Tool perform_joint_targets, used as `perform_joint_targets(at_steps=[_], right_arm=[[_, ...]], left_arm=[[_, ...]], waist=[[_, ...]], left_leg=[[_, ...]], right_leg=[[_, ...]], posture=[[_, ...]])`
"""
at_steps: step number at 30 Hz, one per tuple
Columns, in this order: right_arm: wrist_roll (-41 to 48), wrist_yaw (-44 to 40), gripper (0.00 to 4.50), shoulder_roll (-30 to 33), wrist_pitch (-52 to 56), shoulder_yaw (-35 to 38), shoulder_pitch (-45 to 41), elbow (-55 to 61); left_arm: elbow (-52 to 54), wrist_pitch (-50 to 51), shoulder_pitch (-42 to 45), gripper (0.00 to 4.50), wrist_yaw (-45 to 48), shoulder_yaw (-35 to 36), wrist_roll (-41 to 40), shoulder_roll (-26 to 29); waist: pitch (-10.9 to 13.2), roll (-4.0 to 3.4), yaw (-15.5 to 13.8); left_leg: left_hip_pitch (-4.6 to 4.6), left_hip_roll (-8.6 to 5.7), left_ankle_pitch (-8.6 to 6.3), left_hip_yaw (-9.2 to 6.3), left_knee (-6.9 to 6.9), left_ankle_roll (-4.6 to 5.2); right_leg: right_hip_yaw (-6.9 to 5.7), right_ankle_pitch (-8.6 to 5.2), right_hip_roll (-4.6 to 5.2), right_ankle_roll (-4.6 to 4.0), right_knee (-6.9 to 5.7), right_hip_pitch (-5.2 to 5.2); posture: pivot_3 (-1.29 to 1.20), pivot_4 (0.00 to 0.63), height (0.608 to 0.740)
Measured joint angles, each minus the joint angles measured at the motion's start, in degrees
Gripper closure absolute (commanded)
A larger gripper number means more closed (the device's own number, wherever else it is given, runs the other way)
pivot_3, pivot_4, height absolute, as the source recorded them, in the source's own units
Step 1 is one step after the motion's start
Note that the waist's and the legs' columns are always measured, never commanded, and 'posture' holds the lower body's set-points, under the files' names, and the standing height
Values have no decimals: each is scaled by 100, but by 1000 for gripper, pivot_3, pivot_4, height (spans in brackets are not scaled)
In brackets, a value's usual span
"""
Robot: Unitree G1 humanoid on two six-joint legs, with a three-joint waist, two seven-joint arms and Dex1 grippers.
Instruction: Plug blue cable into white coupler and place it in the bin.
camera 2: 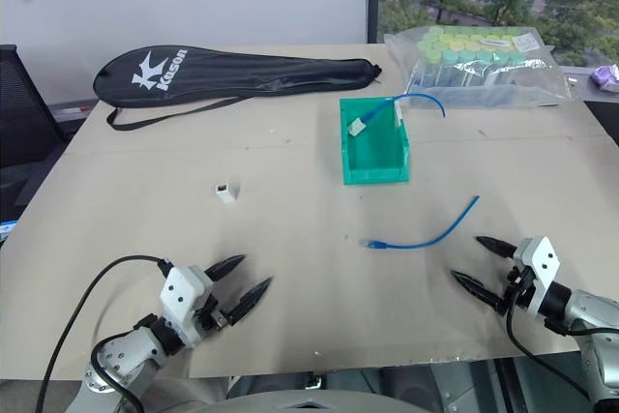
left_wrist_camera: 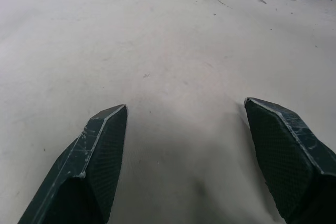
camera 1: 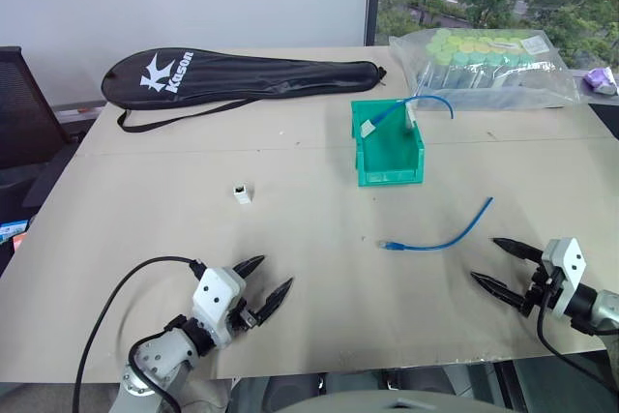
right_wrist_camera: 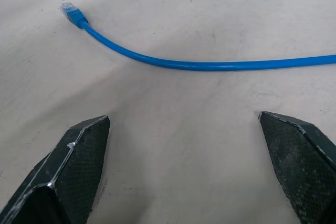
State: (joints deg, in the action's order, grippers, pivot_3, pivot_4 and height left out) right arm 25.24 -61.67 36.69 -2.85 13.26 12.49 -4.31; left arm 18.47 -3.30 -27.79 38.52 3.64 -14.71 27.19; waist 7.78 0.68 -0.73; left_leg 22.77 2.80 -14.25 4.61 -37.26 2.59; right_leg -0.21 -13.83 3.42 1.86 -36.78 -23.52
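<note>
The blue cable (camera 1: pixel 440 233) lies loose in a gentle curve on the table, right of centre, one clear plug at its left end (right_wrist_camera: pixel 69 10). The white coupler (camera 1: pixel 242 193) stands by itself left of centre. The green bin (camera 1: pixel 387 142) sits farther back and holds another blue cable with white blocks. My left gripper (camera 1: pixel 261 282) hovers open near the front left edge, nothing between its fingers (left_wrist_camera: pixel 100 150). My right gripper (camera 1: pixel 495 263) is open at the front right, just short of the blue cable, empty.
A black racket cover (camera 1: pixel 232 79) lies along the table's back left. A clear bag of green-capped tubes (camera 1: pixel 484 65) rests at the back right. A dark chair (camera 1: pixel 19 103) stands off the table's left side.
</note>
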Motion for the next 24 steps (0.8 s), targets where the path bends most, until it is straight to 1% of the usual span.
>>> perform_joint_targets(at_steps=[19, 24], right_arm=[[-2, 87, 35, 1, 57, 2, 145, 202], [-27, 38, 35, 29, 135, -91, 85, 286]], left_arm=[[-206, -115, 156, 869, 309, 31, -61, 77], [-235, -61, 262, 869, 563, 30, -154, 291]], waist=[[-1, -3, -8], [2, -2, -4]], left_leg=[[1, -3, 0, 0, 0, 0], [2, -3, 0, 1, 0, 0]], right_leg=[[-1, -3, 6, 6, 0, -1], [-3, -4, 8, 7, 0, -1]], posture=[[0, 150, 740], [0, 150, 740]])
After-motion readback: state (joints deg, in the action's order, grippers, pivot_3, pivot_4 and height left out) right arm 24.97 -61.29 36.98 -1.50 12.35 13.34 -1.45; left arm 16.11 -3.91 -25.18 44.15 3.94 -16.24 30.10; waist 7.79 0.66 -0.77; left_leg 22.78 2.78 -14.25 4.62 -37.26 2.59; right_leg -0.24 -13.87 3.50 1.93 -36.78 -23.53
